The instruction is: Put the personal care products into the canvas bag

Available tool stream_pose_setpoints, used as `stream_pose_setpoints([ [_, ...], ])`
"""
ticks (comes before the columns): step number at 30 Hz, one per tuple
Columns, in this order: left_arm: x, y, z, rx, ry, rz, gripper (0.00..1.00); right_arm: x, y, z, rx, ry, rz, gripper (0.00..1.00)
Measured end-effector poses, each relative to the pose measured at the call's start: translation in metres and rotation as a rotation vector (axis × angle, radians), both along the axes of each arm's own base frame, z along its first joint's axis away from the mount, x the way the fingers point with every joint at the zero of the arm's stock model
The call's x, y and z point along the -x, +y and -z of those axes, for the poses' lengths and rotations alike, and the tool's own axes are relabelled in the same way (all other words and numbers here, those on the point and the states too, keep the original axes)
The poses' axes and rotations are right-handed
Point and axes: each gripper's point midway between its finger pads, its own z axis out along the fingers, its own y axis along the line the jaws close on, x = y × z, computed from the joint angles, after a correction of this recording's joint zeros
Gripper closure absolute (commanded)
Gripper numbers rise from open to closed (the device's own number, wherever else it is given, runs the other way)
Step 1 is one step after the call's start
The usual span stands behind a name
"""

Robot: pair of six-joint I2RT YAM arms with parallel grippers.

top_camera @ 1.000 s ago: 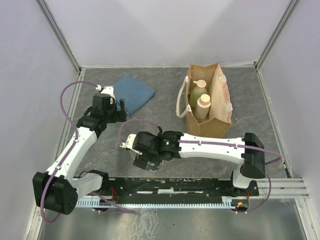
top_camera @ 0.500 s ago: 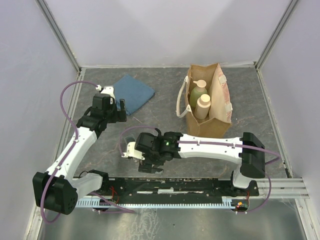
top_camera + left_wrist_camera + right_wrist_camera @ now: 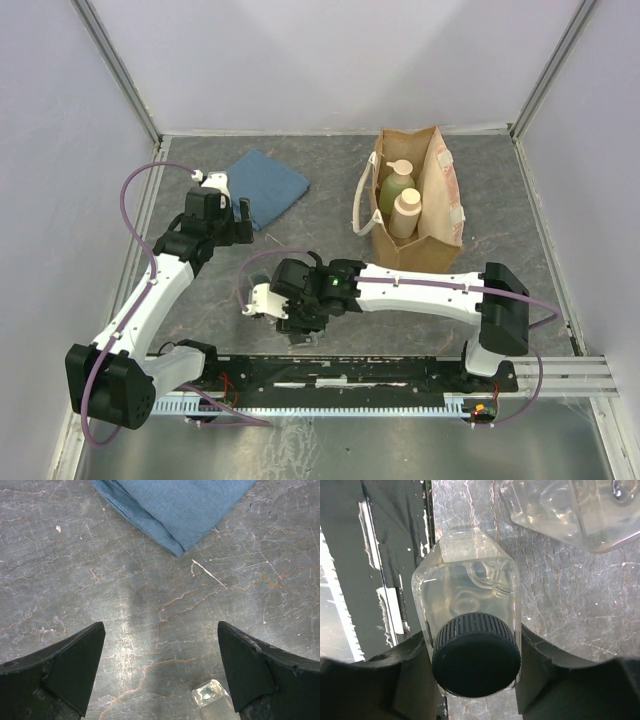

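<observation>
Newly closed, our right gripper [image 3: 475, 655] clamps the clear rectangular black-capped plastic bottle [image 3: 467, 592], lower centre; our left gripper [image 3: 160, 630] stands open, centre left.

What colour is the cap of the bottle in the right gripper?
Black, ribbed cap on the clear bottle; clearest in right wrist view.

Canvas bag [image 3: 440, 190]: tan, cream-handled, upright at far right of the table [image 3: 500, 260], holding the pale green pump bottle [image 3: 398, 185] and cream cylindrical bottle [image 3: 407, 213]. Clear dark-capped bottle [image 3: 470, 630]: pinched in the right claw [image 3: 475, 672] near the front edge. Second clear bottle [image 3: 575, 510]: just beside it.
</observation>
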Motion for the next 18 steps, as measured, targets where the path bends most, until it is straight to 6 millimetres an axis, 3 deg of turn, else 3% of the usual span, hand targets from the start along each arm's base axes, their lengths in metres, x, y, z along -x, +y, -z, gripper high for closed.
stream_pose_setpoints([
  [5, 0.0, 0.0, 0.0, 0.0, 0.0, 0.0, 0.01, 0.0019, 0.0003, 0.0008, 0.002, 0.011, -0.006, 0.98],
  [7, 0.0, 0.0, 0.0, 0.0, 0.0, 0.0, 0.0, 0.0016, 0.0003, 0.0008, 0.002, 0.013, -0.001, 0.92],
  [12, 0.0, -0.0001, 0.0, 0.0, 0.0, 0.0, 0.0, 0.0014, 0.0005, 0.0007, -0.001, 0.02, 0.015, 0.43],
  [18, 0.0, -0.0001, 0.0, 0.0, 0.0, 0.0, 0.0, 0.001, 0.0048, 0.0003, -0.021, 0.028, 0.041, 0.28],
])
